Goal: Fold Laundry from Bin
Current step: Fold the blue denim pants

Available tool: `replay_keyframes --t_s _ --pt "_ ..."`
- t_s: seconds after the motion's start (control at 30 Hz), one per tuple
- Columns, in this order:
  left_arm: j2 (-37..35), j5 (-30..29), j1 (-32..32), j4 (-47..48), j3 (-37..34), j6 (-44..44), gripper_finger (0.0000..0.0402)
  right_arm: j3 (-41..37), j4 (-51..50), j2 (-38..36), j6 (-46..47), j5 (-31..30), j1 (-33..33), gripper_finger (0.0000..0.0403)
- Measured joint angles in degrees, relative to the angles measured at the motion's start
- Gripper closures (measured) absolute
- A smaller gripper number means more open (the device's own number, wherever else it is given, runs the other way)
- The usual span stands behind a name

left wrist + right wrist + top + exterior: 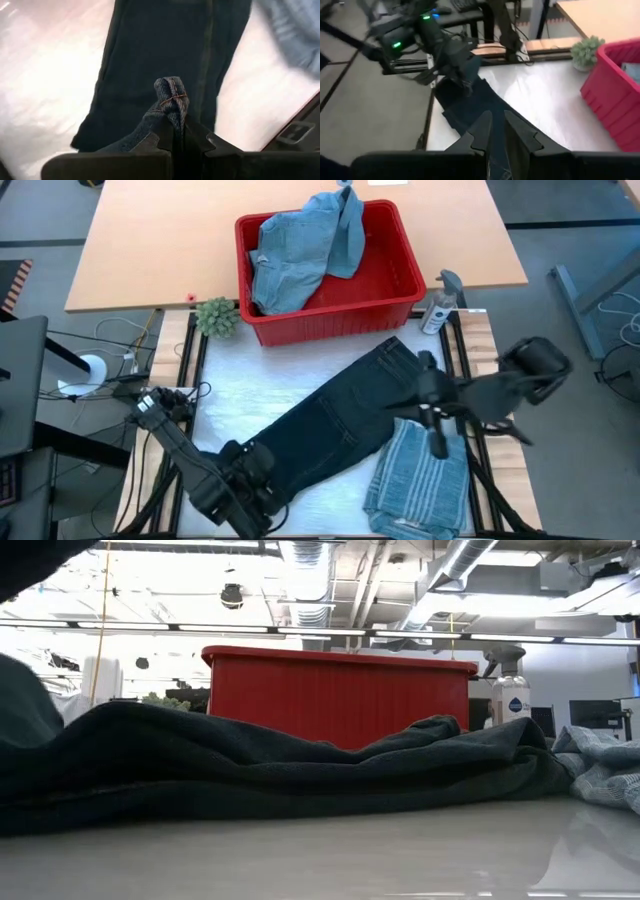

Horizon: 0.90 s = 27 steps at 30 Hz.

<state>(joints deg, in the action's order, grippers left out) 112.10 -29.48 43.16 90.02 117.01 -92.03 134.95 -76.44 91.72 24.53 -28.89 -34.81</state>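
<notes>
Long dark navy trousers (330,420) lie slantwise across the white table, waist end near the red bin (330,327). Light blue denim pieces (300,250) lie in the bin's left part and hang over its far rim. A folded blue-grey striped towel (420,480) lies at the near right. At the trousers' near-left end, my left gripper (258,485) is shut on the cloth. My right gripper (437,442) hangs high above the towel and the trousers' right side. Only a narrow gap shows between its fingers (498,122), and nothing is in it. My left gripper pinches a bunched fold of the trousers at the leg's hem (172,100), where orange stitching shows, between its two fingers (162,136). The fingers slant down from the near left. That end is raised off the table (467,75); the rest of the trousers lies flat.
A spray bottle (440,305) stands right of the bin, and a small green plant (217,317) stands to its left. A wooden table (150,240) lies beyond. Bare white table shows left of the trousers (240,400). Cables and dark frame rails run along both sides.
</notes>
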Motion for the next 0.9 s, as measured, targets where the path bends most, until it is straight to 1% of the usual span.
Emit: replay_keyframes --t_s 0.03,0.1,0.23,0.4,0.53,0.63,0.7,0.83,0.9 --pt "-0.4 -0.9 -0.5 0.0 0.5 -0.1 0.0401 0.0 0.0 -0.5 -0.6 -0.1 -0.7 0.0333" --pt "-1.7 -4.4 -0.8 0.0 1.5 -1.3 0.0401 0.0 0.0 -1.3 -1.9 -0.1 -1.8 0.0333" --pt "-3.7 -10.5 -0.7 0.1 1.8 -2.6 0.0401 0.0 -0.7 -1.6 -2.5 -2.4 -3.2 0.0333" --pt "-4.3 -24.4 -0.1 0.0 1.8 -9.1 0.0401 0.0 -3.0 -1.3 -2.5 -2.9 -3.8 0.0333" --pt "-3.3 -29.4 -3.2 -0.3 1.8 -9.2 0.0401 0.0 -2.9 -1.3 -2.5 -2.9 -4.3 0.0333" --pt "-2.7 -31.3 -6.3 -3.3 1.8 -6.3 0.0401 0.0 -3.1 -1.3 -2.2 -2.9 -4.7 0.0333" --pt "-2.5 -30.8 -7.6 -5.4 1.8 -3.5 0.0401 0.0 -3.1 -1.3 -2.1 -2.9 -5.2 0.0333" --pt "-0.2 -27.9 -9.8 -11.4 1.8 3.1 0.0401 -0.3 -3.3 -0.6 -2.1 -2.9 -6.4 0.0333" --pt "2.1 -28.8 -10.1 -14.2 1.8 4.6 0.0401 -0.9 -3.3 -0.3 -2.1 -2.9 -6.9 0.0333"
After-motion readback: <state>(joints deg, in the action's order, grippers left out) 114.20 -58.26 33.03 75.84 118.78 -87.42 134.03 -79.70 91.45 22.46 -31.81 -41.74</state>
